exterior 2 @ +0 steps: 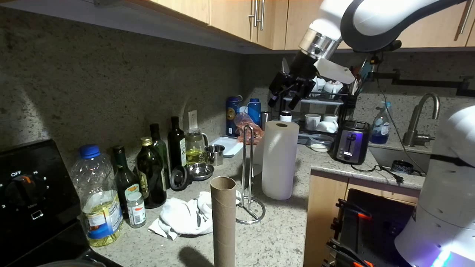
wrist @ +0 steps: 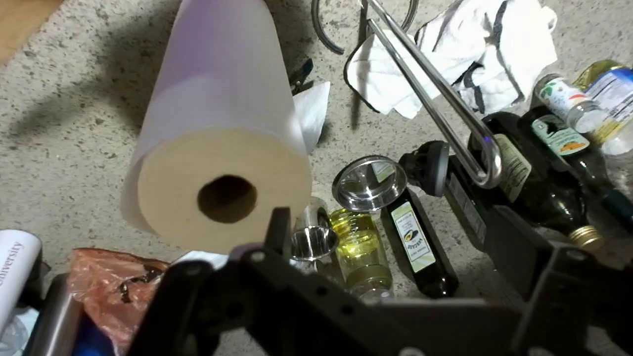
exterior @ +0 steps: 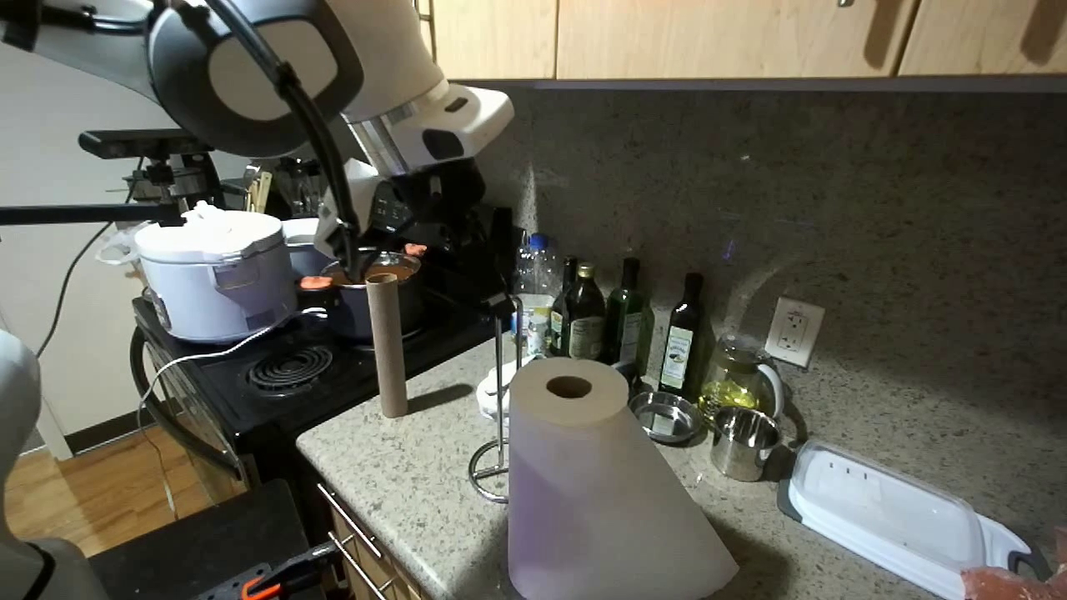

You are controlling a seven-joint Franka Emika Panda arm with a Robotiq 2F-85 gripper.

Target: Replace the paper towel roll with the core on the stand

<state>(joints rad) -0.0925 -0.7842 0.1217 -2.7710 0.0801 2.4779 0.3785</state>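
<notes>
Fingers (wrist: 517,249) spread wide, gripping nothing. From gap, wrist view: paper towel roll (wrist: 222,143) at ten o'clock, stand (wrist: 432,74) at twelve.

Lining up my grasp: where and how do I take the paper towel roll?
From above, probably pinch the paper towel roll up top, between hollow and outside: it stands upright, hollow upward, and looks too wide for the open gripper.
</notes>
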